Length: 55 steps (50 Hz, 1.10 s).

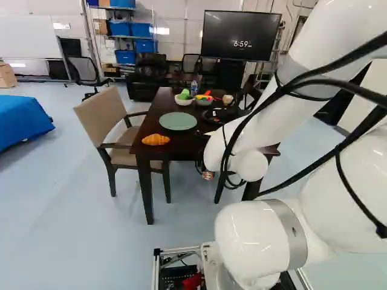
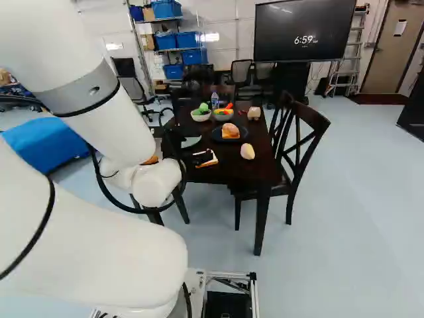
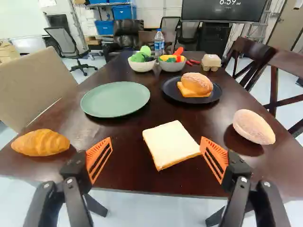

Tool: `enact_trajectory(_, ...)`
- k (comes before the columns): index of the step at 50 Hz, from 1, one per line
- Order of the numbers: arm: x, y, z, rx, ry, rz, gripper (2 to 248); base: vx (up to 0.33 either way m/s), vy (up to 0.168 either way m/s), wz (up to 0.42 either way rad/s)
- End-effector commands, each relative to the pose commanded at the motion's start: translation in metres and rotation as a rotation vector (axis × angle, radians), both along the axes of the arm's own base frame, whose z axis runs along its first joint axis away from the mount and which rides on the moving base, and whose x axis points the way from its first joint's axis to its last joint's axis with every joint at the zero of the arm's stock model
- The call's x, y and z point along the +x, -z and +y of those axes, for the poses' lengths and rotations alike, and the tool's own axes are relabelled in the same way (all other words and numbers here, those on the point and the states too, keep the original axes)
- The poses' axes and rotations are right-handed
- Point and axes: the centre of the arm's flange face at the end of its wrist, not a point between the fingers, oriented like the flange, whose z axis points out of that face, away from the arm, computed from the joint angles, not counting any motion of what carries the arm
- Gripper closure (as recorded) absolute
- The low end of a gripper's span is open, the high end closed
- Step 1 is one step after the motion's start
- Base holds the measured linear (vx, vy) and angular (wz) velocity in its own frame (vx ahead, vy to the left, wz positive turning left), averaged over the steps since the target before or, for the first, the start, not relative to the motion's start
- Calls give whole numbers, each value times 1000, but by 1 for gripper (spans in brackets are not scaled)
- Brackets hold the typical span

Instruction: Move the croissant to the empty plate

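Part of my gripper (image 2: pixel 199 158) shows in the right base view, in front of the bread slice. In the wrist view the gripper (image 3: pixel 157 158) stands open, with nothing held. The orange-brown croissant (image 3: pixel 40 143) lies on the table beyond and outside the finger on the chair's side; the left base view shows this croissant (image 1: pixel 155 139) near the table's front corner. A round green plate (image 3: pixel 115 99), bare, lies farther back than the croissant. This green plate (image 1: pixel 178 121) is fully visible in the left base view.
A bread slice (image 3: pixel 171 143) lies ahead between the finger directions. A dark plate (image 3: pixel 216 94) holds a roll on an orange slice; another roll (image 3: pixel 253 126) lies nearer. Two bowls, a bottle (image 3: pixel 159 43) and an egg carton stand behind. Chairs flank the dark table (image 2: pixel 232 169).
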Motion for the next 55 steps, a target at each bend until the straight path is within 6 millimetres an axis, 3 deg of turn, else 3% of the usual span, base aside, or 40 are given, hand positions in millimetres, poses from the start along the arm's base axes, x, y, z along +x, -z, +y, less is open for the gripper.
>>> enact_trajectory(55,0,0,0,0,0,0,3,94,10,-6)
